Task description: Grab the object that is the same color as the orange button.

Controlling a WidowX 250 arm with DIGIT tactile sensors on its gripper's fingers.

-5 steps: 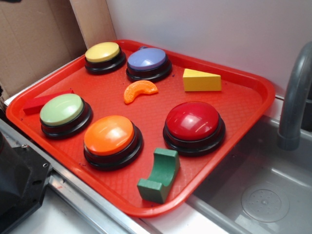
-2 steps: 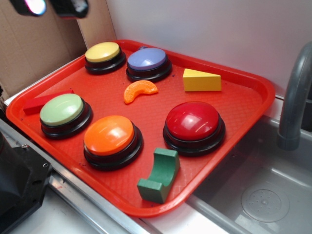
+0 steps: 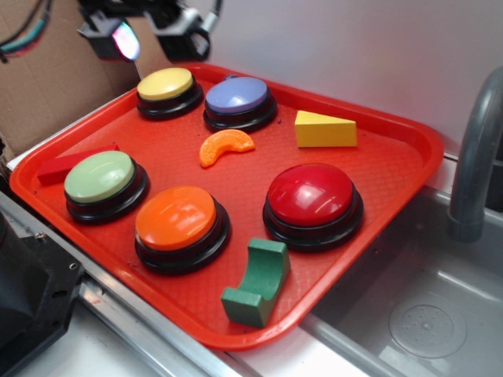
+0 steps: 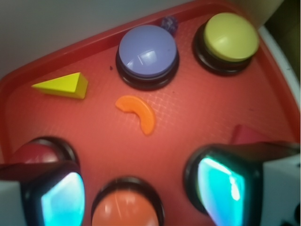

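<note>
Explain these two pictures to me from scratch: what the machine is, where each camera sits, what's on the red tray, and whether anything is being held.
The machine is a small robot arm ending in a two-fingered gripper. One camera looks on from outside; the other rides on the wrist and looks down past the gripper's fingers, which stand apart and hold nothing. The red tray carries five dome buttons: yellow, purple, green, red and the orange button. Around them lie a toy orange slice, a yellow wedge, a green arch block and a red block. A sink is beside the tray.
</note>
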